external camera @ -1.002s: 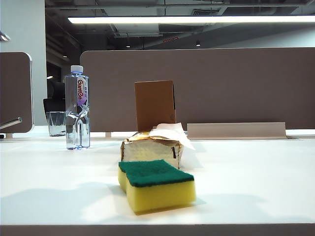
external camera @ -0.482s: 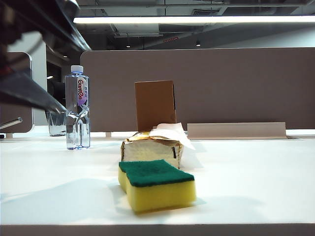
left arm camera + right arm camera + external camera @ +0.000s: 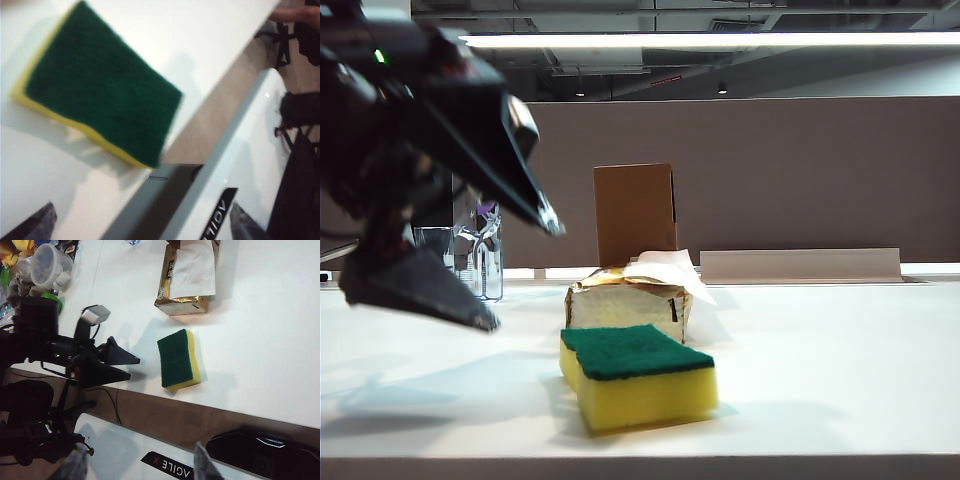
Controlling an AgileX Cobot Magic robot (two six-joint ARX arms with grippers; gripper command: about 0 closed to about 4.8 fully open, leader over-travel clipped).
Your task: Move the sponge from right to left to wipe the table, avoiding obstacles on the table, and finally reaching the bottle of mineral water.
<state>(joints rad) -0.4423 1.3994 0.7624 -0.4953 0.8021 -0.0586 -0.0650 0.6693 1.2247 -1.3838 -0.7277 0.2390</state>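
The yellow sponge point(image 3: 635, 375) with its green top lies near the front edge of the white table point(image 3: 840, 360); it also shows in both wrist views point(image 3: 100, 85) point(image 3: 177, 359). Just behind it is the tissue pack point(image 3: 625, 300) point(image 3: 187, 280), and behind that the upright brown cardboard box point(image 3: 635, 210). My left gripper point(image 3: 518, 272) point(image 3: 132, 367) hovers open just left of the sponge, with nothing between its fingertips point(image 3: 42, 225). It covers most of the bottle of mineral water point(image 3: 488, 262). My right gripper point(image 3: 140, 467) is open and empty, back over the robot base, off the table.
A glass cup point(image 3: 433, 250) stands beside the bottle at the back left. A low grey ledge point(image 3: 800, 265) runs along the back right under the partition. Plastic cups and clutter point(image 3: 47, 262) sit beyond the table's left end. The white robot base point(image 3: 165, 465) lies below the front edge.
My left arm has swung in from the upper left and come down towards the table, now close to the sponge's left side and hiding the bottle. The sponge has not moved.
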